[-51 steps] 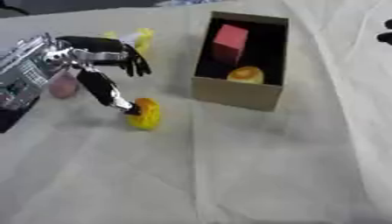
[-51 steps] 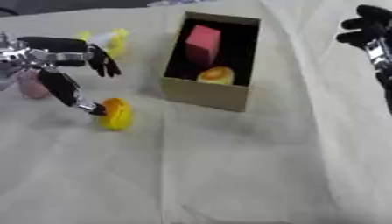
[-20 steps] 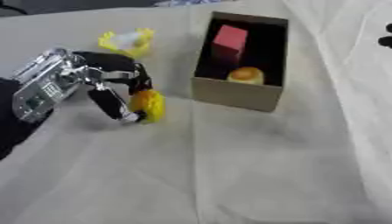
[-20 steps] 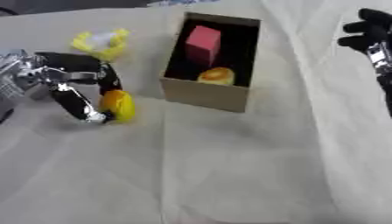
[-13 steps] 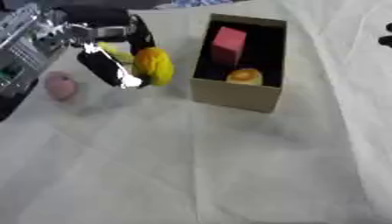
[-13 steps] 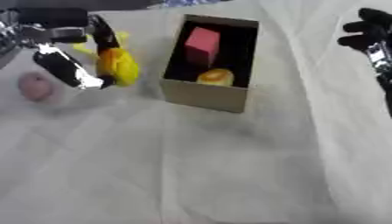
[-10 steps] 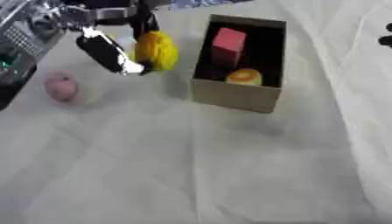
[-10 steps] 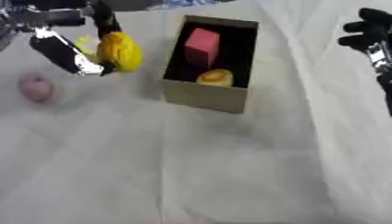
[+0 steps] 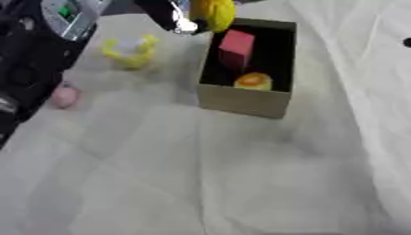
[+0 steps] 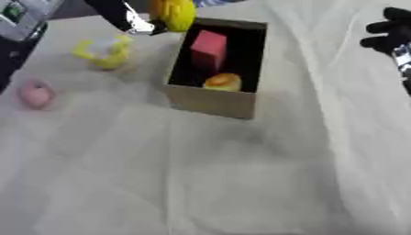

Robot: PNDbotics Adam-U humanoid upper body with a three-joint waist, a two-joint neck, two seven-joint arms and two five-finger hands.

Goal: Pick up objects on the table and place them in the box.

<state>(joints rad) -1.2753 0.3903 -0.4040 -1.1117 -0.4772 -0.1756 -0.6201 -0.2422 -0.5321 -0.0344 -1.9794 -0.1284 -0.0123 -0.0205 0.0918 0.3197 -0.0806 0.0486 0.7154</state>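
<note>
Counter (image 9: pixel 241 183) covered in a wrinkled white cloth (image 10: pixel 201 193), soft creases throughout. Dark strip beyond its far edge. Light even, shadows faint.

Yellow toy (image 10: pixel 173 13) in left hand (image 10: pixel 128 18) above box (image 10: pixel 210 103)

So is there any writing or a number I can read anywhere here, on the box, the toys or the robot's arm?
None can be read.
Box: plain sides, no label showing.
Small screen on the left arm: a green patch shows, too blurred to read.
Yellow toy in the left hand, red block, pink toy: no marks visible.
</note>
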